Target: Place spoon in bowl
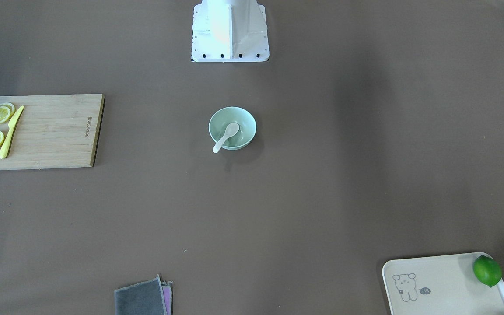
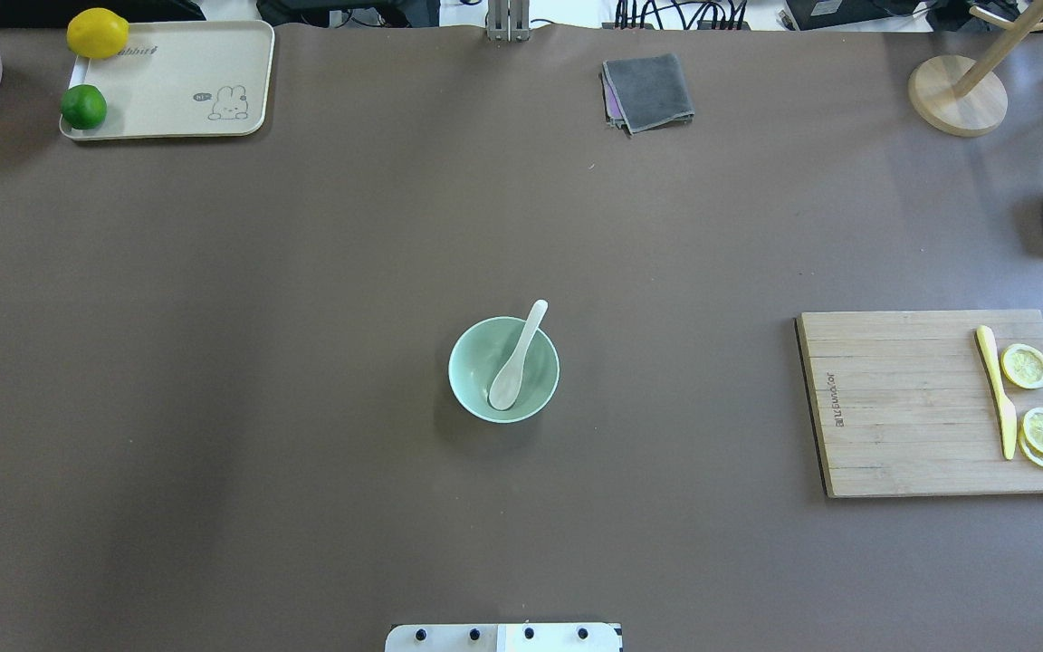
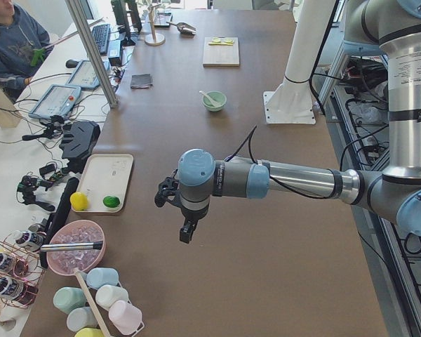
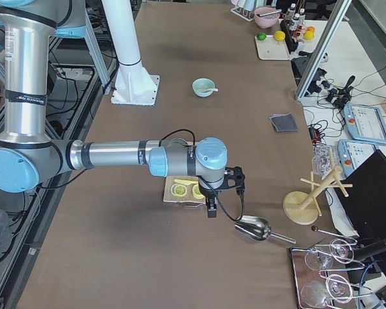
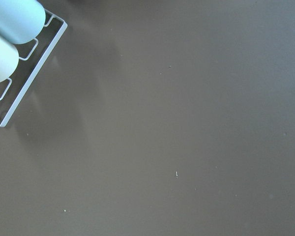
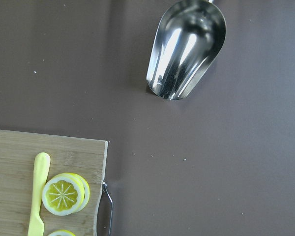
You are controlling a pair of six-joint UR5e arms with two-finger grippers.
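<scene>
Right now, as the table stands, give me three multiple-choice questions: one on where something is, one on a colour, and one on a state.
1. Where is the spoon?
A. Beside the bowl
B. In the bowl, handle out over the rim
C. Beneath the bowl

2. What colour is the knife on the cutting board?
A. Red
B. Yellow
C. Black

3. How does the bowl stand?
A. Upright, mouth up
B. Upside down
C. Tipped on its side

Answers:
1. B: the overhead view shows the scoop inside the bowl and the handle crossing the rim.
2. B: the knife is pale yellow against the wood.
3. A: the open mouth faces up and the inside is visible.
</scene>
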